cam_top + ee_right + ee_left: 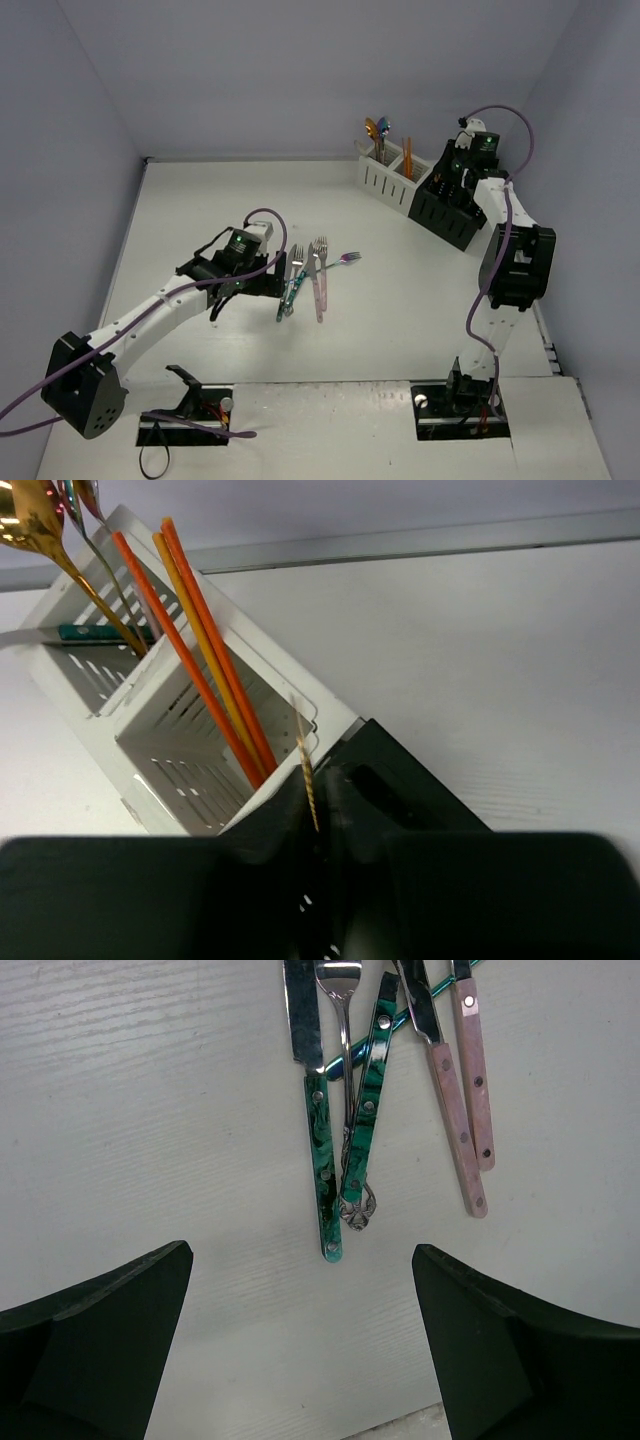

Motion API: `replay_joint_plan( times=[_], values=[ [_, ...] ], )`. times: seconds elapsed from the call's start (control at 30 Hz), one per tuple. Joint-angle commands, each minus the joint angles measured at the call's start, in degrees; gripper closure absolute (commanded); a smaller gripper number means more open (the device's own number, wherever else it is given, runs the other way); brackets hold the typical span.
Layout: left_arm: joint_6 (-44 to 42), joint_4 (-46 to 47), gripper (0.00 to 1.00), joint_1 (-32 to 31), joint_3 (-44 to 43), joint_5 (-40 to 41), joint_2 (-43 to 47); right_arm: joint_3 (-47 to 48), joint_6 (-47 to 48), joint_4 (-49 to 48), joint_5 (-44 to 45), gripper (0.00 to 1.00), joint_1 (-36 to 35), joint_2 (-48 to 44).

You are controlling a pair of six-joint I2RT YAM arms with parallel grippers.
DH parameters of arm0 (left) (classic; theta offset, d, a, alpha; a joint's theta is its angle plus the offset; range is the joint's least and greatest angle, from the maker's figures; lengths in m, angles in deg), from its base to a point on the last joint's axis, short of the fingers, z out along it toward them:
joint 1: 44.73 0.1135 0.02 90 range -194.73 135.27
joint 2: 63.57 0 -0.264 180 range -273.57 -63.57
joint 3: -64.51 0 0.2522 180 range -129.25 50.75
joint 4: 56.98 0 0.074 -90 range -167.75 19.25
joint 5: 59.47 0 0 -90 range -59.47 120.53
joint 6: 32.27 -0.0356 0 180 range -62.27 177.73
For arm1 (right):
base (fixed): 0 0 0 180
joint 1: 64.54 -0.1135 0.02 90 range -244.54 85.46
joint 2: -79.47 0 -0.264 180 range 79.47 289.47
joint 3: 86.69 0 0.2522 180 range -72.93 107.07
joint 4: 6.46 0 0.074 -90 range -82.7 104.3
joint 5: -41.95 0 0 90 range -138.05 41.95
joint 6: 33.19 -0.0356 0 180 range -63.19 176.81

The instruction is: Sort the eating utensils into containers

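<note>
Several eating utensils (305, 275) lie in a bunch mid-table: two green-handled pieces (322, 1160), a silver fork (345, 1060) and two pink-handled ones (462, 1130). My left gripper (300, 1345) hovers open just short of their handle ends, nothing between its fingers (100, 1340). At the back right stand the containers, a white caddy (385, 175) and a black caddy (450, 205). My right gripper (320, 820) is above the black caddy (400, 790), shut on a thin gold utensil (308, 770) seen edge-on. The white caddy (150, 740) holds orange sticks (200, 650) and a gold spoon (40, 530).
An iridescent fork (348, 258) lies across under the bunch, its head sticking out to the right. The back wall runs close behind the caddies, and the right wall is close beside the right arm. Both arm bases sit at the table's near edge.
</note>
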Motion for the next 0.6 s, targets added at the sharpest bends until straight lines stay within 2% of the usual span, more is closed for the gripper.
replay_joint_plan(
  times=[0.0,0.03,0.07,0.13,0.23,0.43,0.57],
  values=[
    [-1.64,1.43,0.10,0.36,-1.90,-1.70,0.77,1.45,-0.11,-4.43,-3.11,0.79,0.22,-2.17],
    [-1.63,1.43,0.10,0.36,-1.91,-1.77,0.76,1.37,-0.01,-4.08,-2.36,0.72,0.22,-2.81],
    [-1.53,1.43,0.10,0.28,-1.99,-1.77,0.68,1.37,0.27,-4.05,-1.83,0.71,0.23,-2.88],
    [-1.02,1.38,0.10,0.36,-1.99,-1.77,0.68,1.33,1.37,-3.16,-0.46,0.56,0.31,-4.74],
    [-0.30,1.34,0.09,0.27,-1.90,-1.77,0.23,1.64,2.80,-1.14,2.44,0.42,0.31,-7.10],
    [1.71,1.31,0.10,0.19,-2.04,-0.91,-1.38,1.38,4.27,3.84,10.79,0.21,0.31,-14.42],
    [3.97,1.30,0.13,0.16,-2.44,0.12,-4.07,-1.35,4.22,5.76,17.95,0.13,0.31,-21.27]
  ],
)
